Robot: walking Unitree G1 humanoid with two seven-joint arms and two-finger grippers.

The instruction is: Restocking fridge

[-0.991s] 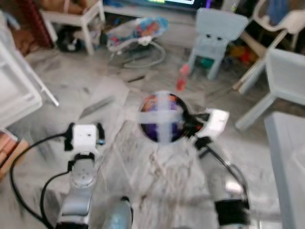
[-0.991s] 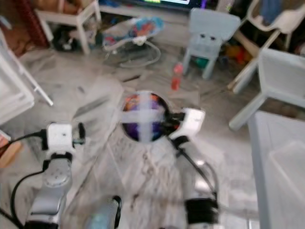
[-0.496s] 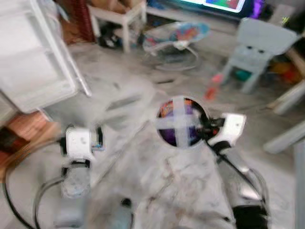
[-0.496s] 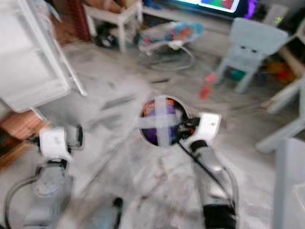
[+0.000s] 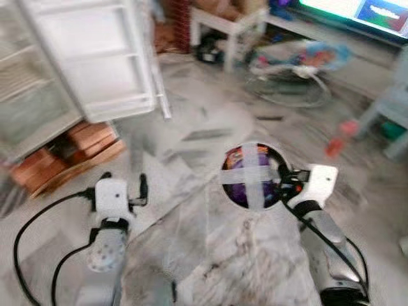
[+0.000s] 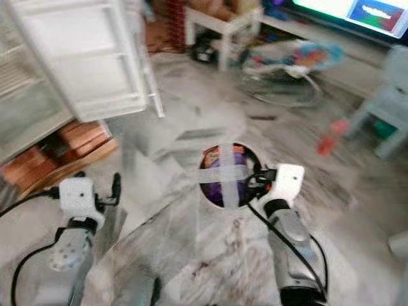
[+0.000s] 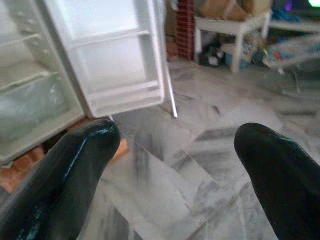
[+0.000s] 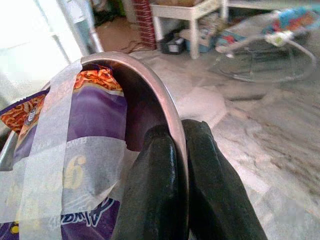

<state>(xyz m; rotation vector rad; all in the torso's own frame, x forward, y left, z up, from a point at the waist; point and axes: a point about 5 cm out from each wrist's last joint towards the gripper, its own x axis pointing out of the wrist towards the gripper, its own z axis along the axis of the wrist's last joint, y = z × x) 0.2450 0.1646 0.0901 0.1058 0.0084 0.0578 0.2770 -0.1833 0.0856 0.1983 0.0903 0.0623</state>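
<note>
Midway across a marble-tiled living-room floor (image 5: 210, 248), the robot's right gripper (image 8: 172, 165) is clenched on the rim of a round steel bowl (image 5: 253, 175), one black finger inside the wall and one outside. The bowl is carried clear of the floor out in front of the robot, between its two arms.

Inside the bowl sits a purple-and-orange snack packet (image 8: 75, 170), held down by two strips of pale tape (image 8: 45, 165) crossed over the mouth; what lies under the packet cannot be made out.

The left gripper (image 7: 175, 165) is empty, its fingers spread wide and aimed toward the open white fridge (image 5: 38, 83). The fridge stands raised on red bricks (image 5: 76, 150) at the floor's left side, its white door (image 5: 95, 51) swung outward and its shelves looking bare, though blur hides detail.

The step in hand appears to be carrying the bowl to the fridge. Done well, that means keeping the rim pinch firm and the bowl level, since a one-sided hold could let it swing, and steering around the open door edge before reaching for a shelf.
</note>
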